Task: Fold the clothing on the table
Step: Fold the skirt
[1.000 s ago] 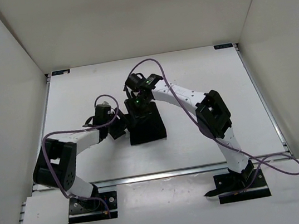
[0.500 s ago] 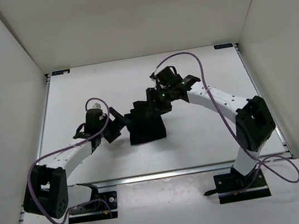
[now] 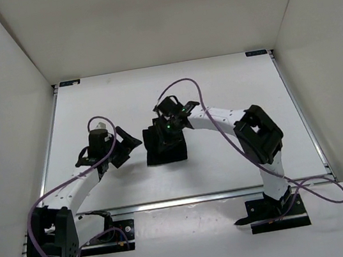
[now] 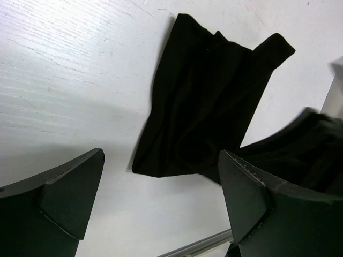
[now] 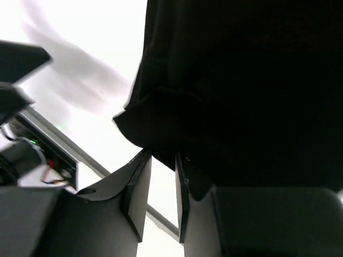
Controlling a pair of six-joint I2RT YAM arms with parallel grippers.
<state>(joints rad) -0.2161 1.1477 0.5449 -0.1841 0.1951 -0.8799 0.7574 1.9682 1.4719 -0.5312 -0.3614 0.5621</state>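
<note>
Finds the clothing [image 3: 165, 147] lying as a small, roughly rectangular bundle near the middle of the worktop [image 3: 90, 102], apparently doubled over at least once, yet creased and uneven along one edge. Shows the left hand [image 4: 161, 160] spread wide and empty, just beside the bundle. Places the right hand [image 5: 162, 155] over the bundle's near part, fingers drawn narrow at a fabric edge; cannot tell whether nipping cloth. Judged well along, with perhaps one last fold or some smoothing left.

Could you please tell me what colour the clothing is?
The clothing is plain black; clearest in the left wrist view.
</note>
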